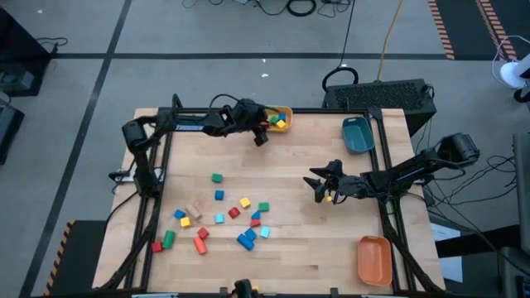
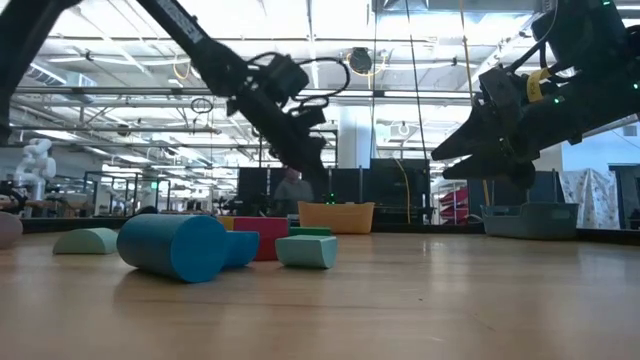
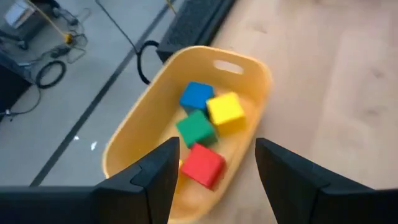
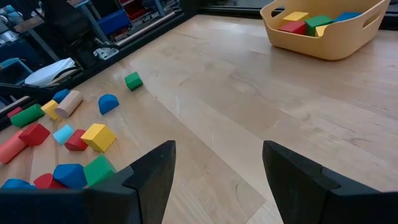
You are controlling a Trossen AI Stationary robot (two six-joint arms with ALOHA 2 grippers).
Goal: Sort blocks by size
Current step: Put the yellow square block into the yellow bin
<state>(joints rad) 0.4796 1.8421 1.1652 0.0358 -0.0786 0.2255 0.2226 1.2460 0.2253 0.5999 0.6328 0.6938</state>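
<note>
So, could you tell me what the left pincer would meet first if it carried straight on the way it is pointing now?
Probably the red block. The left pincer is open, pointing down into the yellow bin, and that block sits directly between its fingers, beside the green, yellow and blue ones. Depth is hard to judge.

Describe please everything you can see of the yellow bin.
The yellow bin is an oval tub, seemingly smooth plastic, with a slot handle cut in its end wall. It stands upright at the table's far edge, near the middle. Inside lie four cubes: blue, yellow, green and red. The left end effector hovers open above it, not touching.
</note>
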